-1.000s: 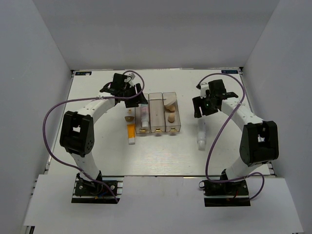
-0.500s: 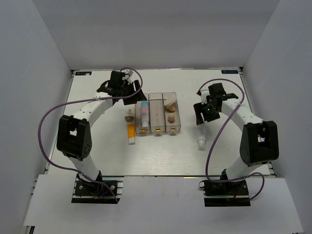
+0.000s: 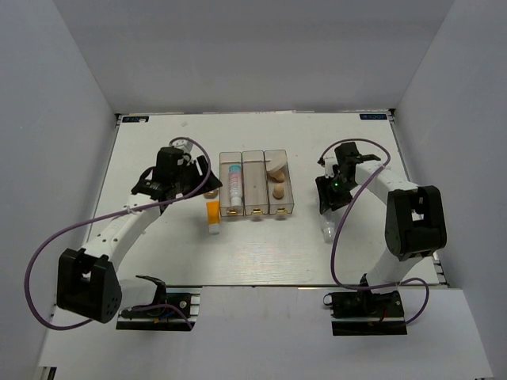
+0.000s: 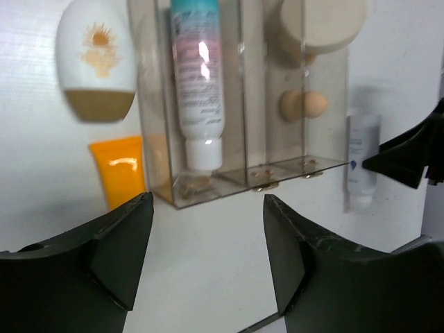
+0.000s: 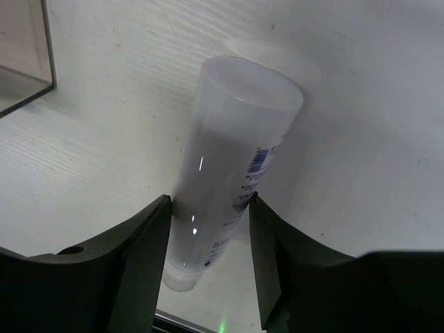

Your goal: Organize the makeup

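The gradient white tube (image 3: 234,180) lies in the left compartment of the clear box (image 3: 255,209), cap toward me; it also shows in the left wrist view (image 4: 195,83). Peach sponges (image 3: 278,190) and the round puff (image 3: 276,165) are in the right compartment. The orange tube (image 3: 212,214) lies on the table left of the box, with a white egg-shaped item with a gold base (image 4: 97,59) behind it. My left gripper (image 3: 196,180) is open and empty, left of the box. My right gripper (image 5: 209,200) is closing on the plain white tube (image 5: 229,173), which lies on the table.
The box's gold latches (image 4: 262,186) face the near side. White walls enclose the table (image 3: 261,253) on three sides. The right arm's purple cable (image 3: 348,146) loops above the white tube.
My left gripper has pulled back from over the box toward the left and nearer side. My right gripper has come down over the plain white tube and now covers its far end.
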